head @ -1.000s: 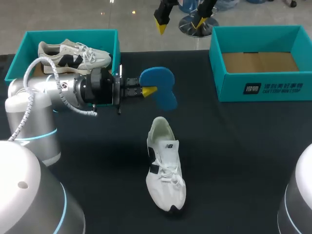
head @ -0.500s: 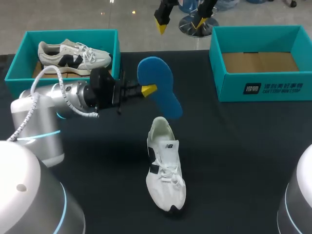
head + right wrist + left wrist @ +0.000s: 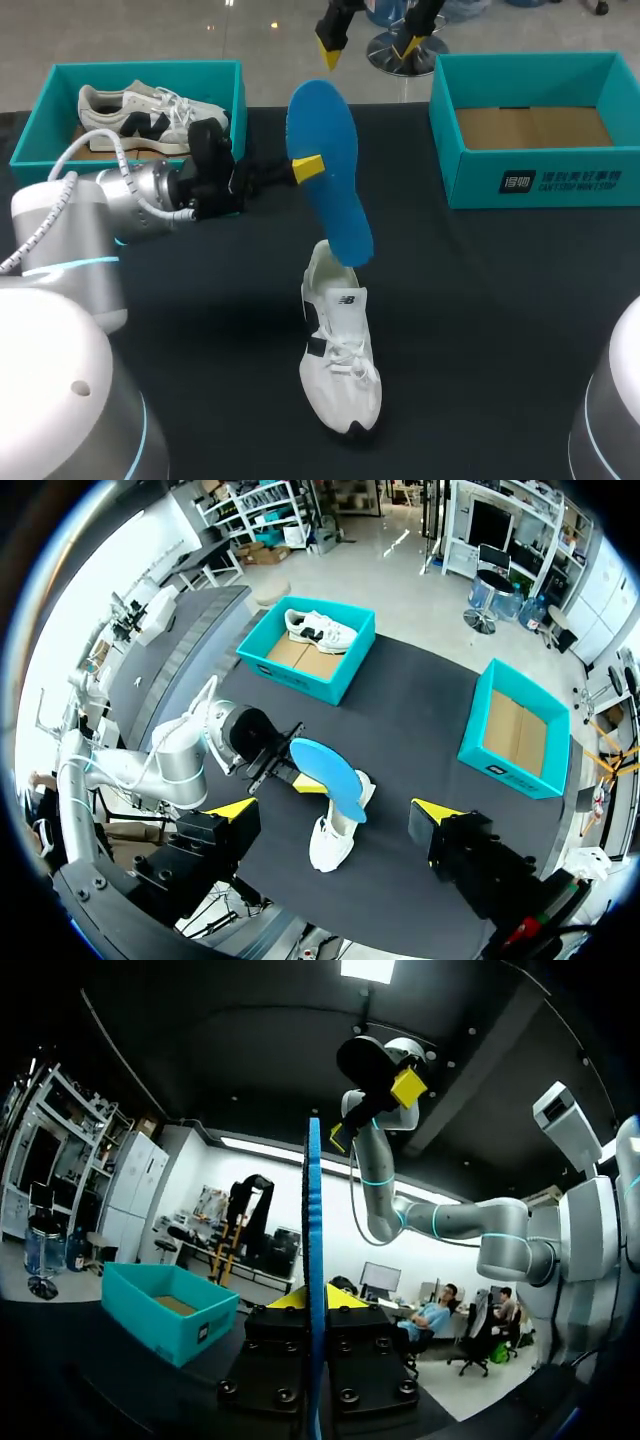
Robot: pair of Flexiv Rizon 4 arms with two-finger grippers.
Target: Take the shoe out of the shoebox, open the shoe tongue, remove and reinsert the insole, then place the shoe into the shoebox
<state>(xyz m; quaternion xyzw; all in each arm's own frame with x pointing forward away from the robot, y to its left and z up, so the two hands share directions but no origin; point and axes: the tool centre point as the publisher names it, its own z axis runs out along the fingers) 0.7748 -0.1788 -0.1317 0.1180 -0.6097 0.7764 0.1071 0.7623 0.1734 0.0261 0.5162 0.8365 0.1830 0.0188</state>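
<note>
My left gripper is shut on a blue insole, which stands tilted on edge above the table. The insole's lower end hangs just over the heel of a white shoe lying mid-table, toe toward me. In the left wrist view the insole shows edge-on between the yellow tips of that gripper. My right gripper hangs open, high above the table's far edge, with nothing in it. From the right wrist view its wide-open gripper looks down on the insole and the shoe.
A teal shoebox at the back left holds a second shoe. Another teal shoebox at the back right shows only its cardboard floor. Black cloth covers the table around the shoe.
My left wrist has turned and risen, swinging the insole from steeply tipped and foreshortened to showing its broad face to my head camera, its lower end now over the shoe's heel. The right arm and the shoe stayed still.
</note>
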